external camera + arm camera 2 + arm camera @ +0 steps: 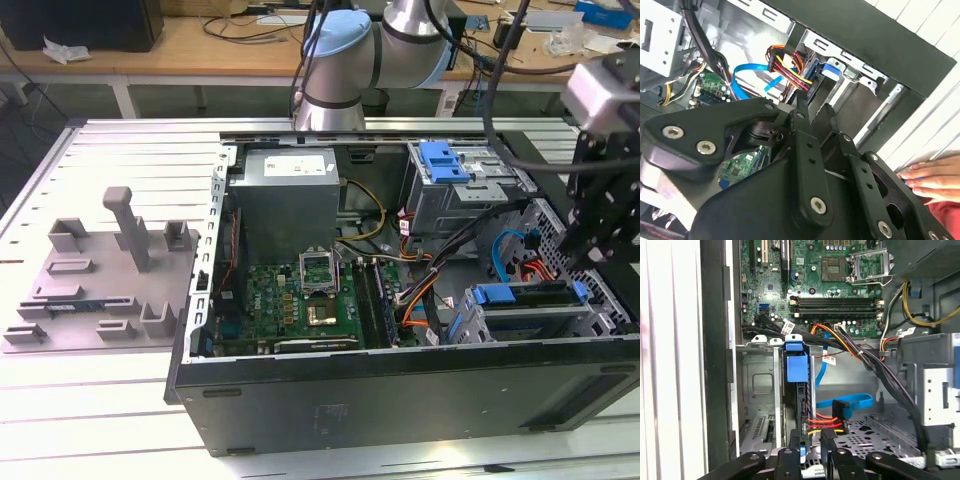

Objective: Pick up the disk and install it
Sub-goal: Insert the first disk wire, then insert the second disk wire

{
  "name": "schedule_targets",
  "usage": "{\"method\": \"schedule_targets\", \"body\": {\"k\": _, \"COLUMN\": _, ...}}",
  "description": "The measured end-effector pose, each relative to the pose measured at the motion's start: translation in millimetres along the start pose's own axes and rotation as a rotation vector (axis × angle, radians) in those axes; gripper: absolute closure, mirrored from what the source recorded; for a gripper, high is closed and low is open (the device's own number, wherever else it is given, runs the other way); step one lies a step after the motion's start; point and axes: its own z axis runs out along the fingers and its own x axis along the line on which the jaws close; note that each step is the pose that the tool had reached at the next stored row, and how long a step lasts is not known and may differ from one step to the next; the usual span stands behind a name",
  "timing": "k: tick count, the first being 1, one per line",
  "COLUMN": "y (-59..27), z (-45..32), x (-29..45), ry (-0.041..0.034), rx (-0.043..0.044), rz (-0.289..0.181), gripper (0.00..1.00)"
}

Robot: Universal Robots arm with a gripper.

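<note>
Hovering over the drive cage at the front corner of the open computer case [400, 400], the gripper [811, 452] has its fingers part open with nothing between them, clear of the disk [796, 390], whose blue bracket stands in a cage slot. To do this well, I'd judge the drive should stay square to the slot rails and clear of the red-and-orange power cable [826, 421] just beside it.

The open computer case [400, 400] is lying on the desk [100, 420] at frame centre in the exterior view, the fixture [100, 290] sitting at its left, the motherboard [290, 305] lying inside.
</note>
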Motion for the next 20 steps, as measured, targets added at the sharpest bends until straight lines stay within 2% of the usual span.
{"method": "schedule_targets", "body": {"k": 5, "y": -0.1, "z": -10.1, "x": -0.9, "ry": -0.0001, "rx": 0.0, "rz": 0.0, "gripper": 0.7}}
{"method": "schedule_targets", "body": {"k": 20, "y": -0.1, "z": -11.3, "x": -1.0, "ry": 0.0001, "rx": -0.0001, "rz": 0.0, "gripper": 0.7}}
